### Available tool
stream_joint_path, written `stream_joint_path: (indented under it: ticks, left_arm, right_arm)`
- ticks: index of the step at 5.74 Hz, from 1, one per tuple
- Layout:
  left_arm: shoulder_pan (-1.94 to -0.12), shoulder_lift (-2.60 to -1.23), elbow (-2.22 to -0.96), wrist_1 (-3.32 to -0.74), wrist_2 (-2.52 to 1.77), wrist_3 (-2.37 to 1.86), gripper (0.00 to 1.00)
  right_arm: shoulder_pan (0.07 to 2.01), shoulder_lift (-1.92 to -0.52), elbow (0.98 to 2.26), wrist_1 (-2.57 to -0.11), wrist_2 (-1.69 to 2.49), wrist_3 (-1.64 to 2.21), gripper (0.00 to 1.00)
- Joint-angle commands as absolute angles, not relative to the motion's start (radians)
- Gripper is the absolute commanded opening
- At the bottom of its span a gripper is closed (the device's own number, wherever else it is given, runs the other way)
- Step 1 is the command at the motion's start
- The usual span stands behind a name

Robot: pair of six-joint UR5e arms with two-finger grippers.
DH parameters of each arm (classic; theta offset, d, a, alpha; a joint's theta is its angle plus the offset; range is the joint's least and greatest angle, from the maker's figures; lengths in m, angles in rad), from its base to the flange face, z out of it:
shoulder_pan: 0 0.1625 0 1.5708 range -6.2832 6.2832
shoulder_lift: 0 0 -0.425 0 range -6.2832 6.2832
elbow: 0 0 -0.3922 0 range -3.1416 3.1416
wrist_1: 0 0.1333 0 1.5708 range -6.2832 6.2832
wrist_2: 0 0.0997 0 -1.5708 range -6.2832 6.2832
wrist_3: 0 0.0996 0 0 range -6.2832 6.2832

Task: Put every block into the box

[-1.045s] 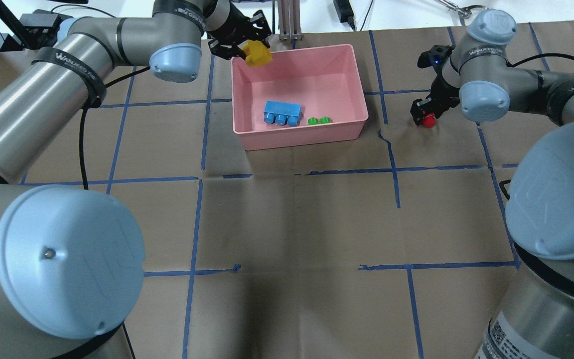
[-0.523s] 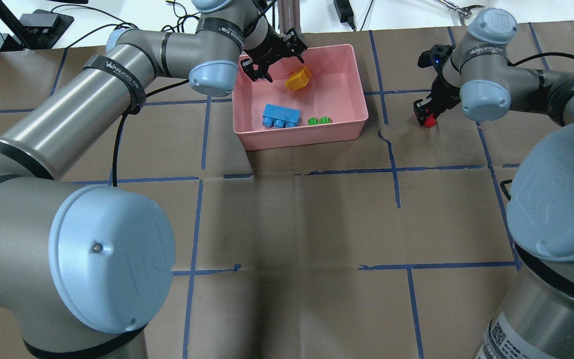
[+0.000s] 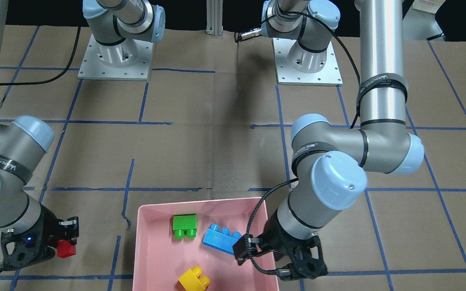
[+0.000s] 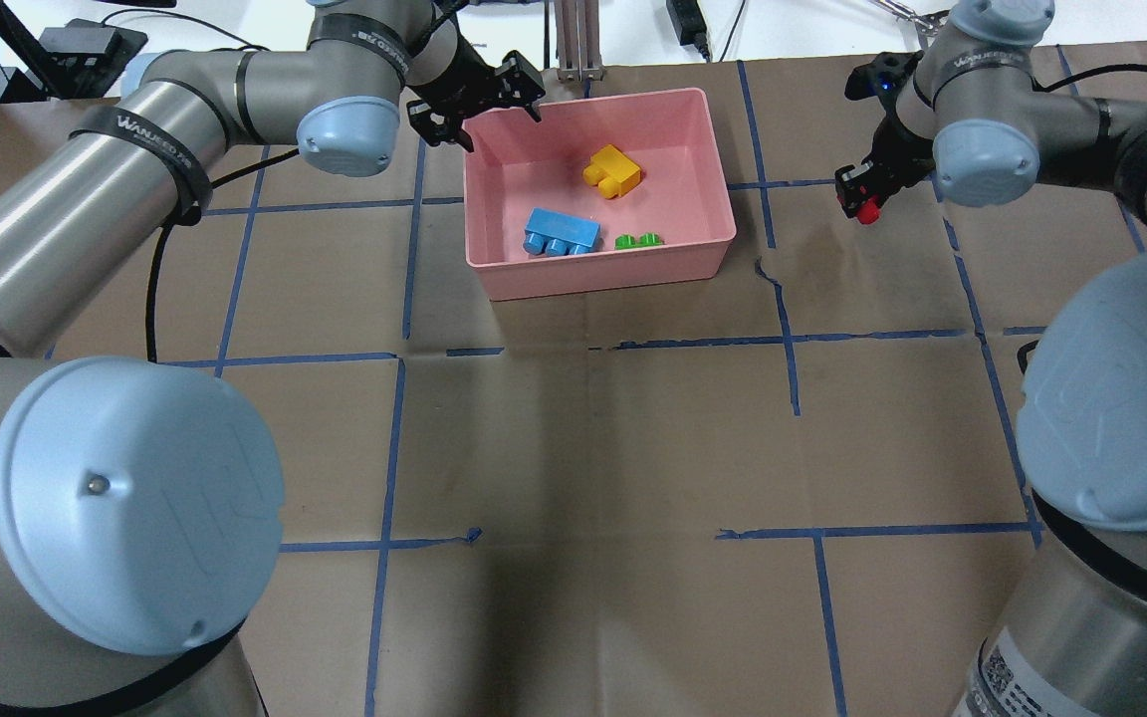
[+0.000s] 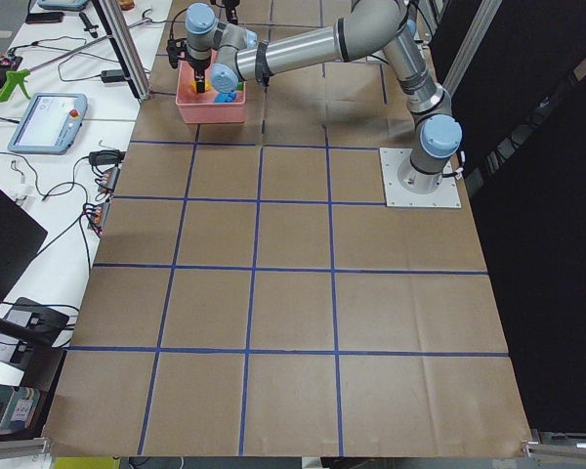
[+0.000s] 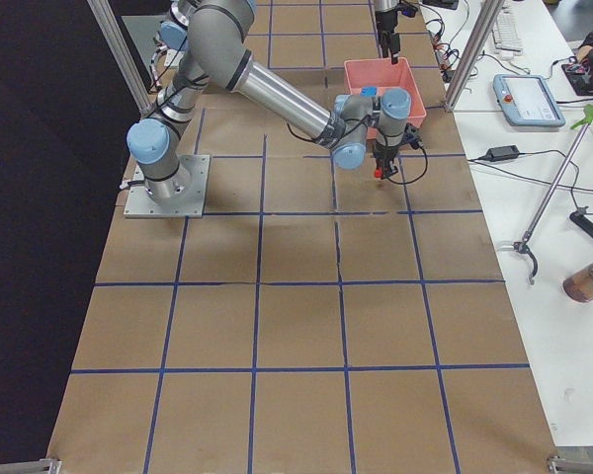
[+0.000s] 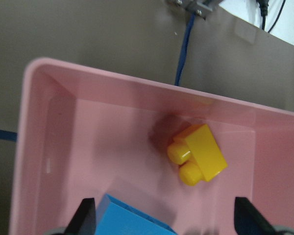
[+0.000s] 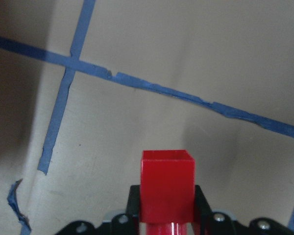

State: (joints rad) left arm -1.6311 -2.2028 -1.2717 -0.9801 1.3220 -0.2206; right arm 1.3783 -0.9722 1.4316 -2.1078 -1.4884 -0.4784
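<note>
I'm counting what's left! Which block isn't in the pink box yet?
The red block, held by the right gripper outside the box; yellow, blue and green lie inside.

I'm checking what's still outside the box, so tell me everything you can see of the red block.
The red block is a small glossy plastic brick: a square body with one round stud. The right gripper is shut on it, seemingly lifted off the brown paper, outside the pink box and apart from it. Nothing else touches it.
</note>
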Motion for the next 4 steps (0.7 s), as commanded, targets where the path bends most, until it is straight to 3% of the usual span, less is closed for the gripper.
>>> stream_joint_path:
  ticks: [1, 2, 4]
  left_arm:
    - [-1.579, -2.088, -1.269, -1.264, 1.511, -0.016, 0.99]
    - [-1.580, -2.009, -1.284, -1.443, 1.520, -0.014, 0.99]
    - [-1.589, -1.765, -1.474, -1.578, 1.523, -0.017, 0.99]
  right_arm:
    - [1.379, -0.980, 1.120, -1.743, -1.491, -0.357, 0.25]
    - [1.388, -0.974, 1.000, -1.618, -1.485, -0.203, 0.25]
    - [1.547, -0.971, 0.977, -1.618, -1.482, 0.124, 0.25]
